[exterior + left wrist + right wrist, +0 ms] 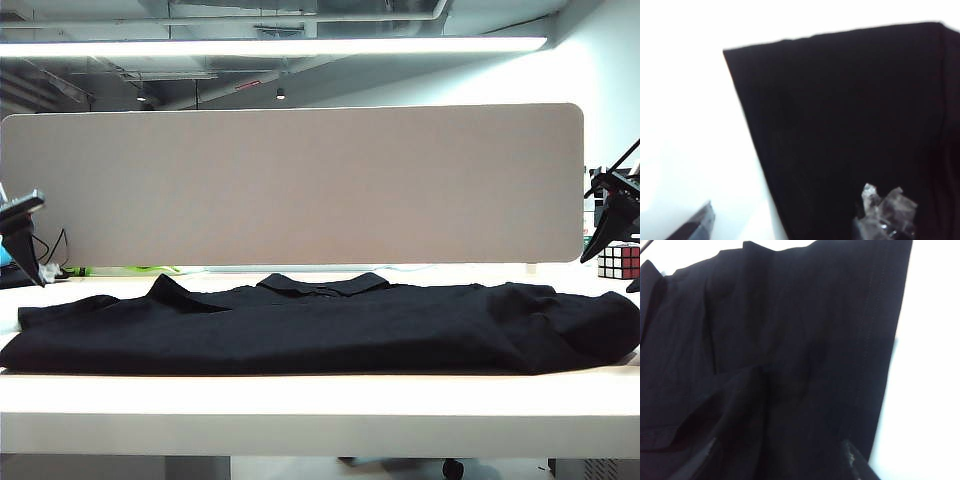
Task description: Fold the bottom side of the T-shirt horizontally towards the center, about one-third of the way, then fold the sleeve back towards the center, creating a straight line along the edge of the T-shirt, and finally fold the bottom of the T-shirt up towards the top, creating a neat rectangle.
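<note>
Lying flat across the white table [320,415], the T-shirt [320,330] spans nearly its full width in the exterior view — black cloth, collar [325,283] at the far edge toward the grey divider panel [290,185]. The shirt's near edge runs long and fairly straight along the table front. At the shirt's left end the left gripper [22,240] hangs above the table, clear of the cloth. At the shirt's right end the right gripper [610,225] is also raised, apart from the fabric, with a Rubik's cube [619,261] just behind it on the table.

Left wrist view: a corner of the T-shirt [850,130] with two straight edges meeting, bright table [685,125] beside it. One finger [695,227] of the left gripper [785,230] shows over the bare table, the other, with crinkled clear wrapping, over the cloth — spread wide, nothing between them but shirt and table below.

Right wrist view: the T-shirt [770,350] fills most of the picture, rumpled, with a stitched hem [875,340] along the edge next to the white table [930,390]. The right gripper [782,460] has its fingers set far apart, one finger [857,465] at the hem edge, the other over a raised fold; no cloth pinched.
</note>
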